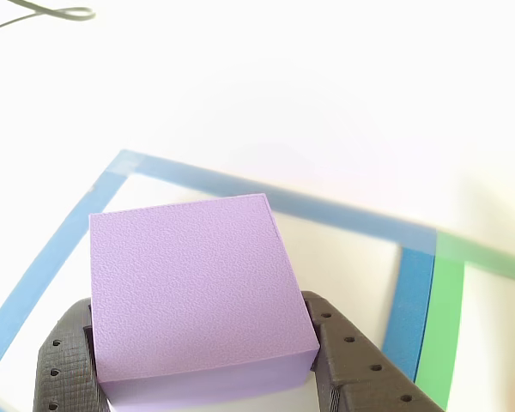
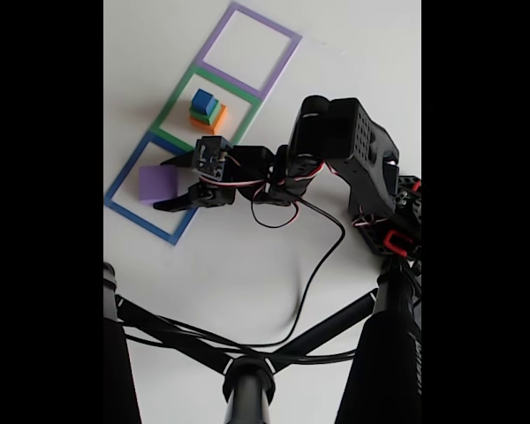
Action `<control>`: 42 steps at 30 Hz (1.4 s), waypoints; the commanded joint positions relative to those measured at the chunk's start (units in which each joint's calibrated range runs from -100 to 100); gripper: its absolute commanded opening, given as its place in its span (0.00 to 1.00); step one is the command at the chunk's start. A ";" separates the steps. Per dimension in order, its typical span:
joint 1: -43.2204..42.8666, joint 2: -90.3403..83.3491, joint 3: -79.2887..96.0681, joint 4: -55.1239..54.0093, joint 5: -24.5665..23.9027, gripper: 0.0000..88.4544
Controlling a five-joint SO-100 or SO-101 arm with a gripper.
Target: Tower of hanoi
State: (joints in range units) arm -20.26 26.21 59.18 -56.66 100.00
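Purple block (image 1: 193, 292) inside blue square outline (image 2: 128, 190), pinched by claw (image 2: 164, 183); orange-green-blue stack (image 2: 206, 109) in neighbouring green outline (image 2: 172, 99)

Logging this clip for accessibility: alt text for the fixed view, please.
The gripper straddles the purple block inside the blue square outline. Orange, green and blue blocks stack in the green outline; the purple outline is vacant.

Arm (image 2: 344, 146): black 3D-printed housings, top panel dotted with small holes. Red and white wires between the joints; a red part near the base. Gripper (image 2: 170, 184): two dark fingers (image 1: 64, 360), layered print texture, rows of small holes.
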 commanded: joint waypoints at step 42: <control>-0.93 -42.64 -6.45 36.50 0.00 0.19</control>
State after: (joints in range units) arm -21.16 -1.22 55.79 -34.91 100.00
